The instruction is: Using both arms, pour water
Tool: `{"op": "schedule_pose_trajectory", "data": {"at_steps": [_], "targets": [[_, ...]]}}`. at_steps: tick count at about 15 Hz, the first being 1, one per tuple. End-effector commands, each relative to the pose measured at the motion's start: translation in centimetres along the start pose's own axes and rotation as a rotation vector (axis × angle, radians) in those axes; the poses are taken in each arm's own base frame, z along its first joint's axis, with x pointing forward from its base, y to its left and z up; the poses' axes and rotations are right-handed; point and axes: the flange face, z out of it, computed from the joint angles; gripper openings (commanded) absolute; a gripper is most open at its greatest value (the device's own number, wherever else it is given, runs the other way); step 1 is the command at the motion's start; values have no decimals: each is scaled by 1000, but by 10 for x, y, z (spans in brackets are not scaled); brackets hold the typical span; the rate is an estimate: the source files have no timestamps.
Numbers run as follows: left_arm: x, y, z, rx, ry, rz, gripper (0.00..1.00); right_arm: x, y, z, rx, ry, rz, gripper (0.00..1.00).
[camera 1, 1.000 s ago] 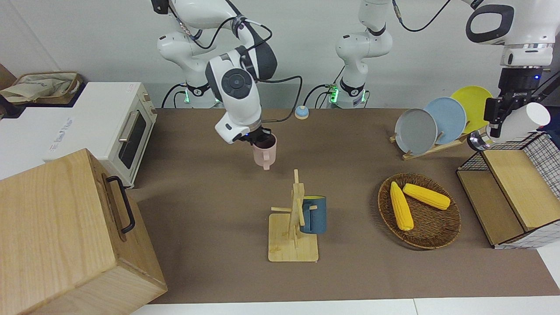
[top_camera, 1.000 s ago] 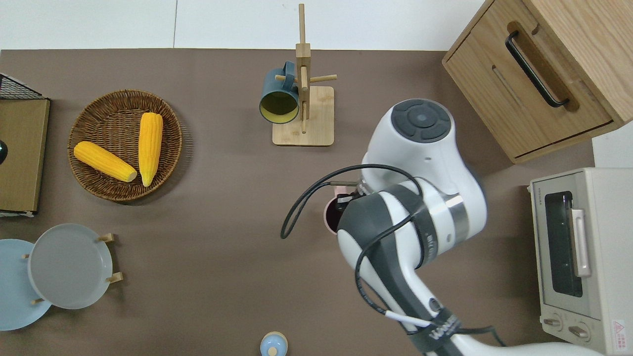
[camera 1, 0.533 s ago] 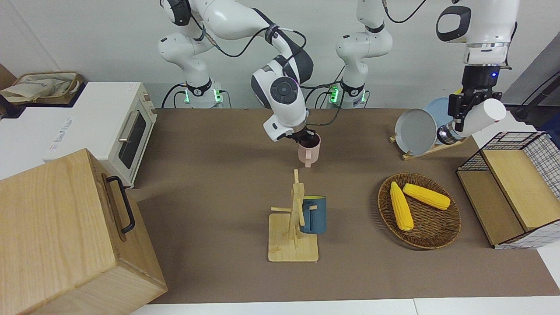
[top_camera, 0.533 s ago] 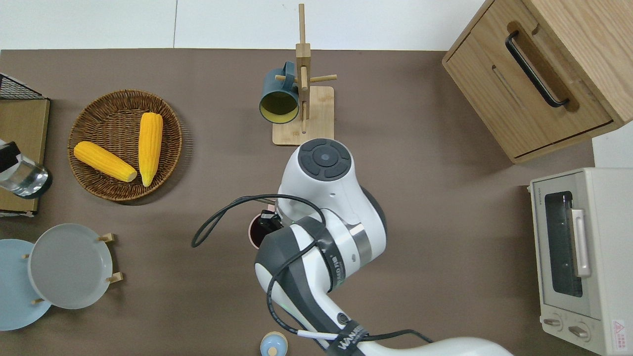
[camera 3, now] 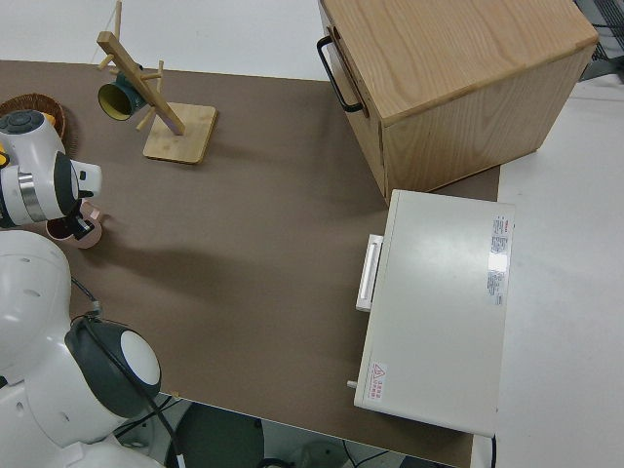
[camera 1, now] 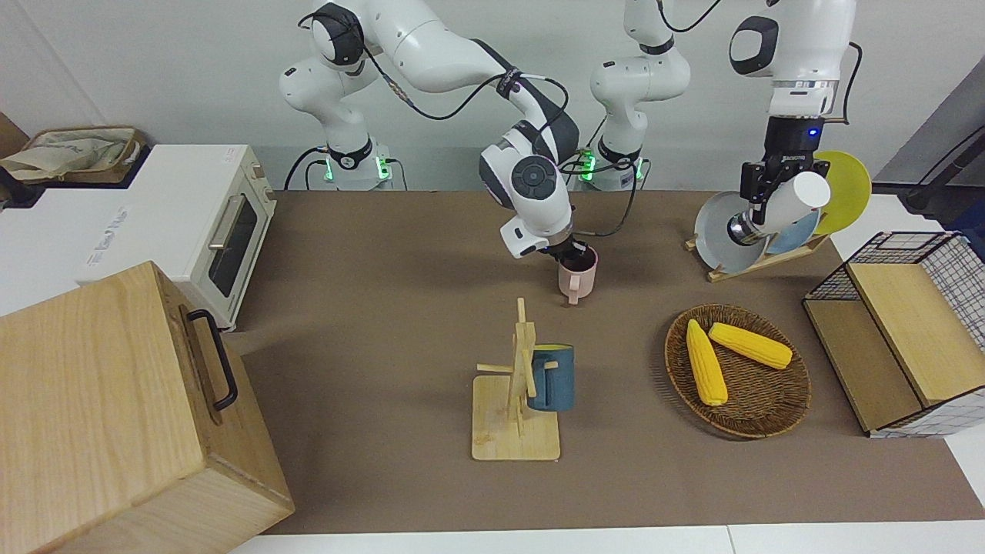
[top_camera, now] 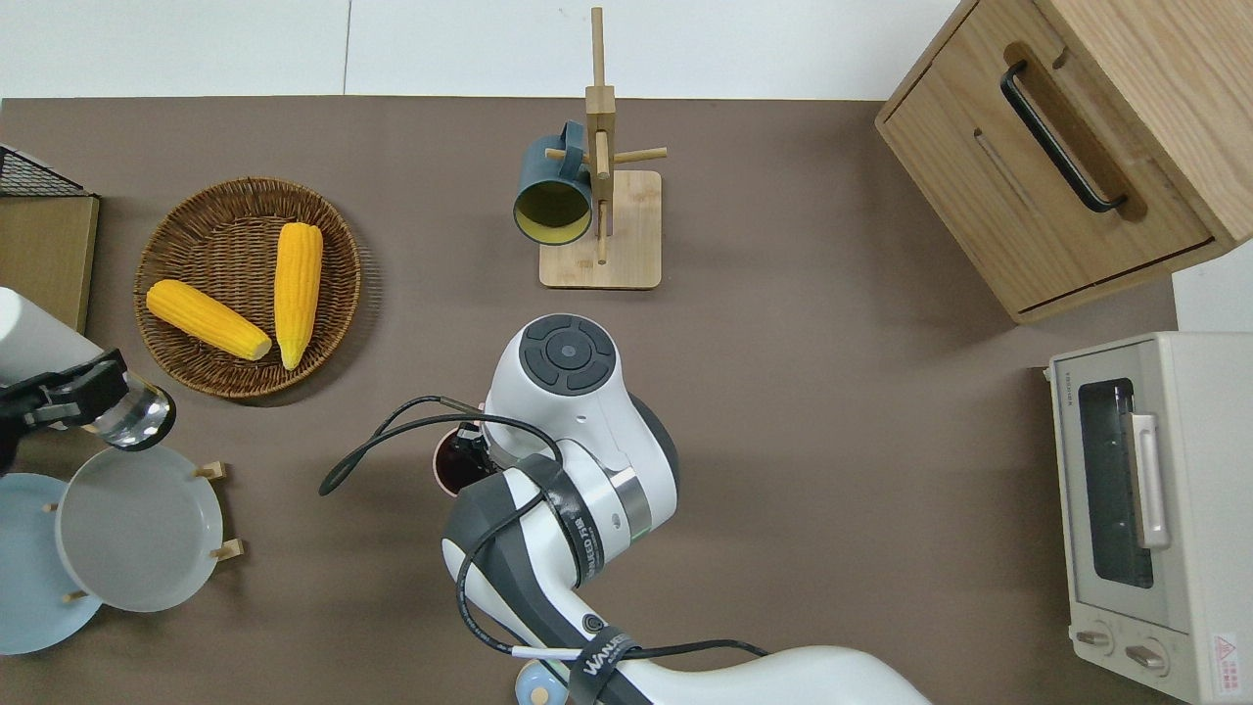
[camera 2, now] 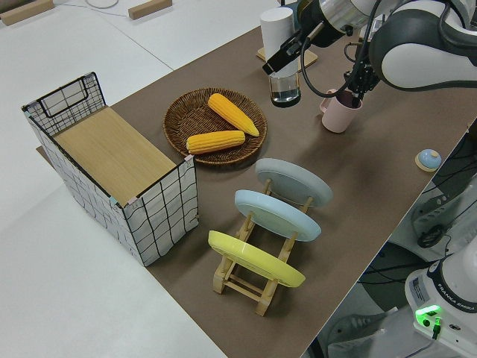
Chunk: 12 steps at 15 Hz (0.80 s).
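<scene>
Centrally in the front view, the right tool (camera 1: 570,253) is clamped on the rim of a pink mug (camera 1: 577,274) above the brown desk (camera 1: 369,323). At upper right, the left tool (camera 1: 758,192) grips a tilted white-capped bottle (camera 1: 781,206) over the grey plate (camera 1: 727,231) in the rack.

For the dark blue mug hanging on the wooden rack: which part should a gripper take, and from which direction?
Best guess: pinch the rim or wall of the blue mug on its side away from the wooden rack, coming from the left arm's end of the table. It hangs tilted with its handle hooked on a peg, so the handle is taken and the rack's post blocks the opposite approach.
</scene>
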Motion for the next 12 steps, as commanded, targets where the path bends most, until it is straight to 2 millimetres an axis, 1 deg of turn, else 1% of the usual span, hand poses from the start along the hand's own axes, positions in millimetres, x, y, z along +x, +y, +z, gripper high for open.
{"op": "schedule_pose_trajectory", "data": {"at_steps": [1,2,4,6,8,9,10,12], "targets": [[-23,9,-7,12,39,8,0,5,-7,9,22,-7,26,719],[-24,11,-6,10,37,10,0,5,-7,6,21,-2,23,989],[-25,11,-6,8,36,7,0,9,-10,-13,40,1,25,992],[-27,12,-6,8,35,9,0,3,-11,-24,49,1,21,992],[-30,13,-5,7,29,11,0,-6,-12,-55,83,23,27,992],[-33,13,-4,7,26,10,0,-8,-8,-73,88,24,27,992],[-35,15,-4,7,23,13,0,-10,-3,-86,81,17,30,992],[-43,26,-3,4,16,35,0,-12,8,-127,107,32,35,992]]}}
